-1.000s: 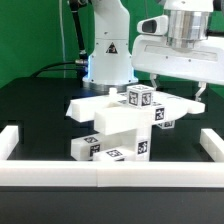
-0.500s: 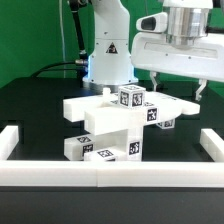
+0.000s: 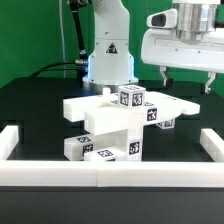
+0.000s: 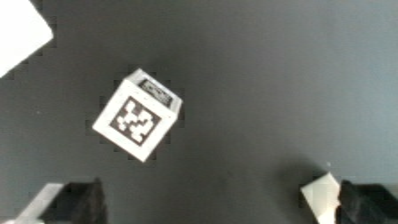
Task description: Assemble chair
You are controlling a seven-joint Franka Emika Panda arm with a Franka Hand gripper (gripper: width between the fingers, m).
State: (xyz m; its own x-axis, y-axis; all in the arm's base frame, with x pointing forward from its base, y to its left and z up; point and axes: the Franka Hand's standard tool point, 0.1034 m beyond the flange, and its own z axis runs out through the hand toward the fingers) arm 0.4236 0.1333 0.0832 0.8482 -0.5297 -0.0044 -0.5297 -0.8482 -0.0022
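The chair stands partly joined in the middle of the black table: stacked white slabs and blocks, with a tagged cube on top and tags on the lower front. My gripper hangs open above and to the exterior view's right of it, touching nothing. In the wrist view the fingertips frame bare black table, and the gripper holds nothing. A white tagged face lies further out; which part it belongs to I cannot tell.
White border rails run along the front edge, with end pieces at the exterior view's left and right. The arm's white base stands behind the chair. A white corner shows at the wrist view's edge.
My gripper has risen and drifted toward the exterior view's right, away from the chair. The chair's top parts shifted slightly left early on, then stayed still.
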